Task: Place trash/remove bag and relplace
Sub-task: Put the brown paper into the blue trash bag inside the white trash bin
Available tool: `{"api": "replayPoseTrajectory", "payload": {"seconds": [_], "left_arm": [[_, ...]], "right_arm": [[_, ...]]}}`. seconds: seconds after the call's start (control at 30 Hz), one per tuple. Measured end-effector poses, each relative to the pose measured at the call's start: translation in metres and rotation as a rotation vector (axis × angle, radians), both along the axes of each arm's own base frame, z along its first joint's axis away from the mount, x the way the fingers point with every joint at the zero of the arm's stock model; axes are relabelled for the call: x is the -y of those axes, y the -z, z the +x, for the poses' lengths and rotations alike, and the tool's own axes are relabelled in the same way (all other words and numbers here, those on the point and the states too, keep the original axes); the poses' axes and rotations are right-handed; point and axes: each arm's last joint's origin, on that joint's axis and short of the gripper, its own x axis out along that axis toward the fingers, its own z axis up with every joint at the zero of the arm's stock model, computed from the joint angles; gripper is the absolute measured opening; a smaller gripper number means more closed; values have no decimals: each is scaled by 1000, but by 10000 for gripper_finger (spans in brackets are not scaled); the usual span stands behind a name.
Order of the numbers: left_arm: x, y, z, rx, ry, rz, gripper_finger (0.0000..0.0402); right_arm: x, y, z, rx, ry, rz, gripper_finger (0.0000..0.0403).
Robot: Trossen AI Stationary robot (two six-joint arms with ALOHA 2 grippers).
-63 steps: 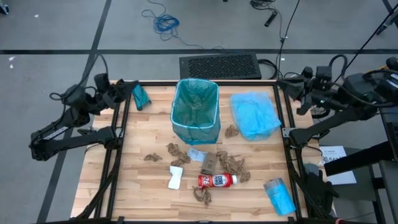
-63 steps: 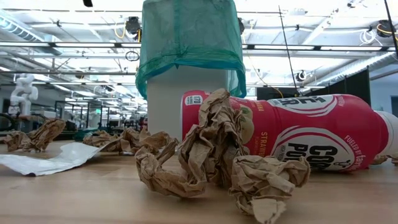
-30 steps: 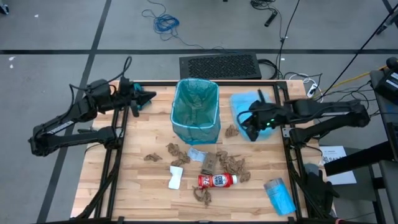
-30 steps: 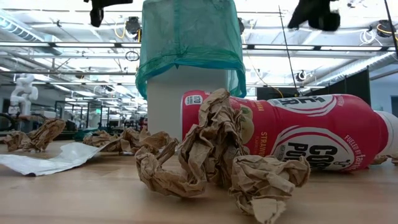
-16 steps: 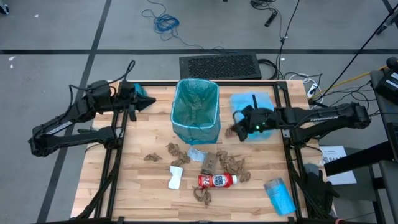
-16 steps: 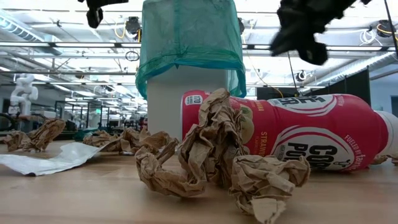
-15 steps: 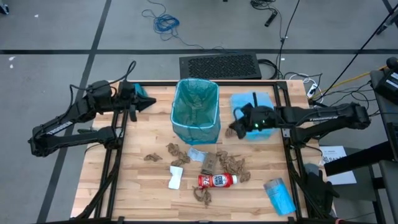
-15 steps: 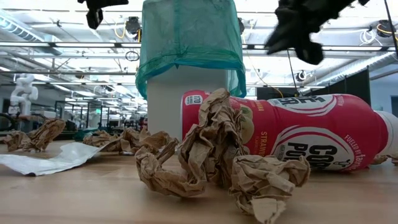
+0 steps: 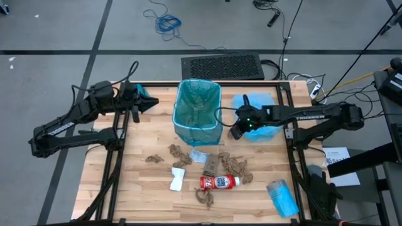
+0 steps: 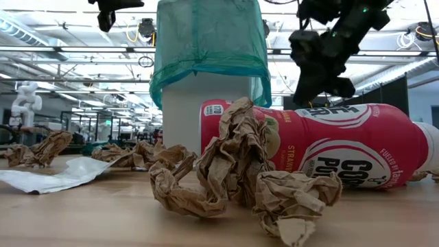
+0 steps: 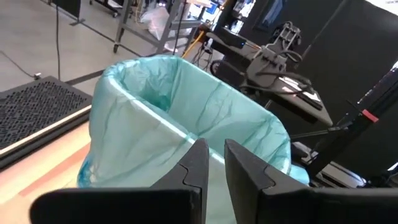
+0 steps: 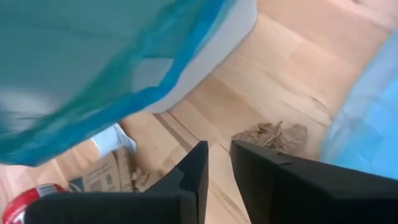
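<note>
The white bin point(image 9: 198, 113) with its teal bag point(image 11: 186, 106) stands at the table's far middle. Trash lies in front of it: brown paper wads point(image 9: 235, 166), a red-and-white bottle point(image 9: 219, 182), a white packet point(image 9: 178, 179) and a pale blue scrap point(image 9: 198, 156). My left gripper point(image 9: 152, 103) hovers left of the bin, high up, its fingers point(image 11: 199, 165) a narrow gap apart with nothing between them. My right gripper point(image 9: 234, 132) hangs just right of the bin, slanting down, also slightly open, above a brown wad point(image 12: 273, 135) that rests on the table.
A pale blue pile of bags point(image 9: 259, 118) lies right of the bin, under my right arm. A blue roll point(image 9: 282, 197) lies at the near right corner. The near left part of the table point(image 9: 141, 194) is bare wood. A black mat point(image 9: 221, 66) lies beyond the far edge.
My right gripper has sunk and gone toward the table's left, from above the pale blue pile to the gap beside the bin. The trash and the bin have kept still.
</note>
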Motion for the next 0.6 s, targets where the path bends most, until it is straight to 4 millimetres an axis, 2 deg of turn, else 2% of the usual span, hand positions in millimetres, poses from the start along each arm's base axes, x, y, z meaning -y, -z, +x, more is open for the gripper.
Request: {"api": "replayPoseTrajectory", "payload": {"seconds": [0.43, 0.6], "left_arm": [[0, 1, 0, -6, -2, -5, 51], [0, 0, 0, -4, -3, -7, 51]], "right_arm": [[5, 35, 10, -182, -34, 58, 150], [10, 49, 20, -204, -26, 45, 161]]}}
